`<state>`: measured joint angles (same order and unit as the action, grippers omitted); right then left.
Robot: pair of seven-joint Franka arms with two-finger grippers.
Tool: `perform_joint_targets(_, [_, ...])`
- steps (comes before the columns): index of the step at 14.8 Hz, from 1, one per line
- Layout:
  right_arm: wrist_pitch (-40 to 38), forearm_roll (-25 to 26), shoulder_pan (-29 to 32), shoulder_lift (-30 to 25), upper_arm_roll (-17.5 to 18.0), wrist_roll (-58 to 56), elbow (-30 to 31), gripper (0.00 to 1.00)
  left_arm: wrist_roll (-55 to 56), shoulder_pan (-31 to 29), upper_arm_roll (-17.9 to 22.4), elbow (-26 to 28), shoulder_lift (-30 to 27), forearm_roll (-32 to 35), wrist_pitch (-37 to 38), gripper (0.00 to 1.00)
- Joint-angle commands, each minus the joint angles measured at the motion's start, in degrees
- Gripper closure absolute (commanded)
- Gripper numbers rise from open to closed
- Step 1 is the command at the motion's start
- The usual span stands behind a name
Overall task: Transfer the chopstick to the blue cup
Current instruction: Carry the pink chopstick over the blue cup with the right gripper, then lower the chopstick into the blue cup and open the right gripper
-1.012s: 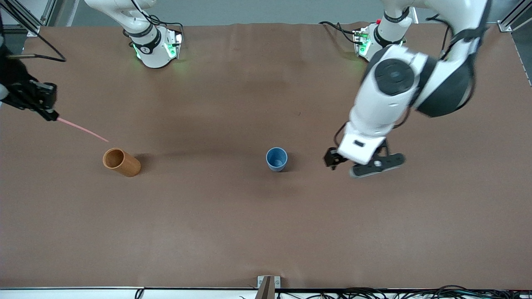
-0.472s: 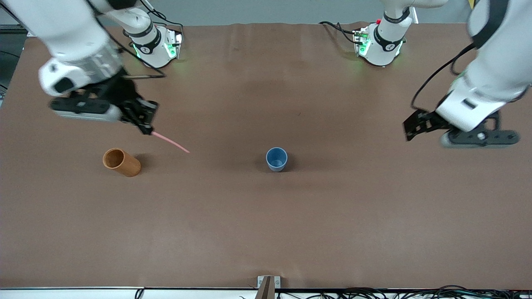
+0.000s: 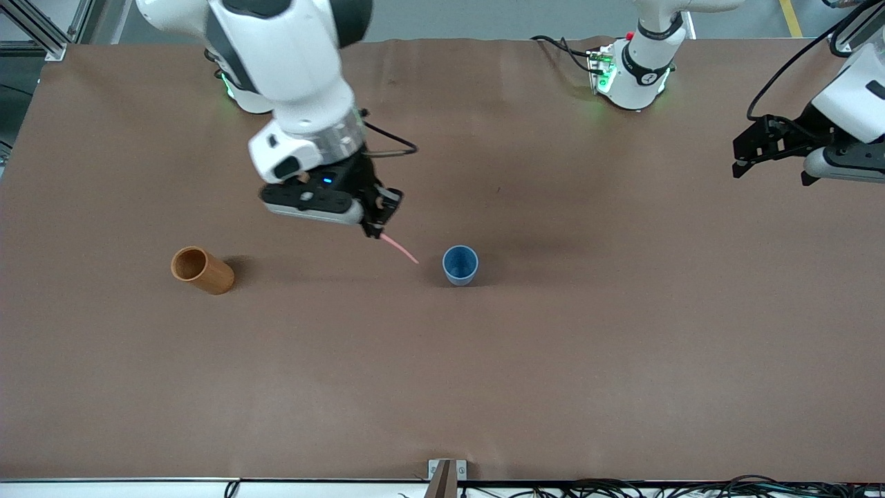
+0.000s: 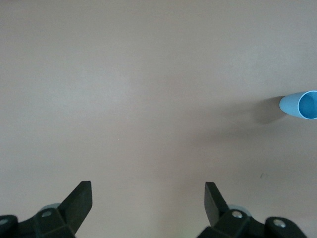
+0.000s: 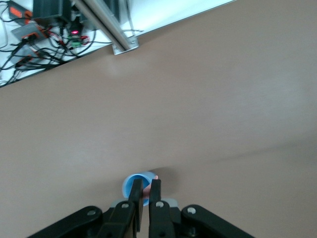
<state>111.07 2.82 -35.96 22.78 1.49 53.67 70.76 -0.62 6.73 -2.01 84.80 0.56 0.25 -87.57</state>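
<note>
Two cups stand on the brown table [image 3: 553,360]: a small, round, tapered light blue cup [image 3: 460,265] near the middle, upright with its mouth open, and a larger brown wooden cylinder cup [image 3: 202,270] well apart from it toward the right arm's end of the table. One thin, straight pale pink chopstick [image 3: 399,249] is pinched in the right gripper [image 3: 378,220], whose two black fingers are closed tight on its upper end; the stick slants downward from the fingertips, and its free lower tip hangs just beside the blue cup's rim, on the side toward the wooden cup, not inside the cup. From the right wrist view the narrow fingers [image 5: 155,206] sit directly above the blue cup [image 5: 133,184], with a bit of pink showing at its rim. The left gripper [image 3: 757,149] hangs in the air over bare table at the left arm's end, its fingers spread wide and holding nothing; its own wrist view shows both fingertips [image 4: 79,198] far apart, with the blue cup [image 4: 299,105] well away.
</note>
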Motion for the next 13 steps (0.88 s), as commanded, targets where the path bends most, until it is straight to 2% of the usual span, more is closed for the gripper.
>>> perform_joint_targets(1, [1.61, 3.67, -4.10, 4.46, -0.78, 4.77, -3.35, 1.00, -0.79, -0.49, 0.16, 0.99, -0.29, -0.52, -0.23, 0.00])
perform_joint_targets(4, [2.04, 7.02, -7.36, 7.01, -0.70, 9.52, -3.35, 1.00, -0.87, -0.75, 0.25, 0.72, -0.29, -0.78, -0.14, 0.00])
perform_joint_targets(9, [2.49, 8.07, -9.48, 8.95, -0.78, 9.97, -2.65, 0.99, -0.96, -0.92, 0.51, 0.28, -0.21, -2.35, -0.14, 0.00])
perform_joint_targets(11, [4.41, 12.89, -10.18, 9.04, -0.61, 10.05, -0.73, 0.99, -0.79, -0.92, 1.30, -0.50, 0.76, -3.50, -0.14, 0.00])
perform_joint_targets(13, [6.00, 13.62, -10.62, 9.30, -0.61, 9.88, 1.12, 0.94, -0.61, -0.92, 1.39, -1.47, 1.11, -3.50, -0.23, 0.00])
